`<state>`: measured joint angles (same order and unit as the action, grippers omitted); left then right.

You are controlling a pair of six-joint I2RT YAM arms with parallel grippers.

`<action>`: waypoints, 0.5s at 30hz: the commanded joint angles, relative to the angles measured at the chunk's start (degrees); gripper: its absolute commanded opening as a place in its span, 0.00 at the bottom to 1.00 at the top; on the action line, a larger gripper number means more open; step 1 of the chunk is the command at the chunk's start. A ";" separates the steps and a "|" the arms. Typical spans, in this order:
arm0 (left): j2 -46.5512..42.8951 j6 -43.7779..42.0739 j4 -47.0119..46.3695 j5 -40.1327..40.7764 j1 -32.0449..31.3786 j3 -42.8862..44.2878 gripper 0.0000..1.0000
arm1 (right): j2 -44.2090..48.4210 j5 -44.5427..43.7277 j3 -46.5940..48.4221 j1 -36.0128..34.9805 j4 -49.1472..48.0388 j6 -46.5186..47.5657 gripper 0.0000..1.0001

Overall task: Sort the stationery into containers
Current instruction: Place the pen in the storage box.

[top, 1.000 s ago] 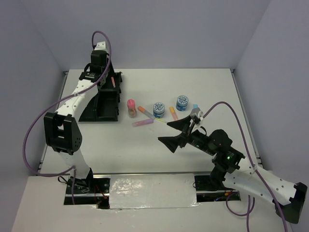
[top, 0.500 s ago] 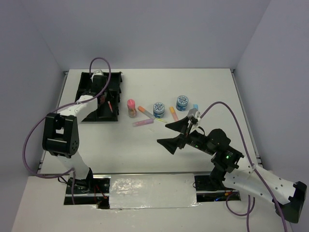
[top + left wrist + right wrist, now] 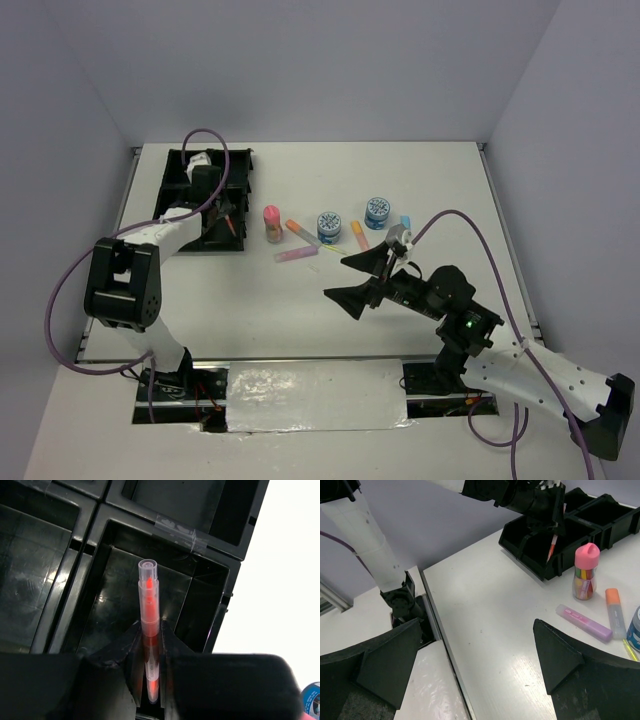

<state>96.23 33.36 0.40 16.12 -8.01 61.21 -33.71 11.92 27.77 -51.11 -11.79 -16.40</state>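
pen: orange pen (image 3: pixel 148 595) is running lengthwise out from the left gripper (image 3: pixel 150 630), pointing into the near right compartment of the black tray (image 3: pixel 172 527) | tray: sitting at the table's (image 3: pixel 400 180) far left corner | left gripper: pinching the pen narrowly | right gripper (image 3: pixel 476 622): gaping wide, holding nothing, well apart | next: likely letting go

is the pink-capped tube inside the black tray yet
No, the pink-capped tube stands on the table beside the black tray.
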 commanded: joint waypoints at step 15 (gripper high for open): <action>-4.44 2.22 -0.58 -1.43 -0.08 0.84 0.73 | -0.65 0.12 0.18 0.22 -2.18 0.67 1.00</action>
<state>97.14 33.65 0.89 16.08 -8.01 61.30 -34.11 12.47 27.75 -51.11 -11.97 -16.40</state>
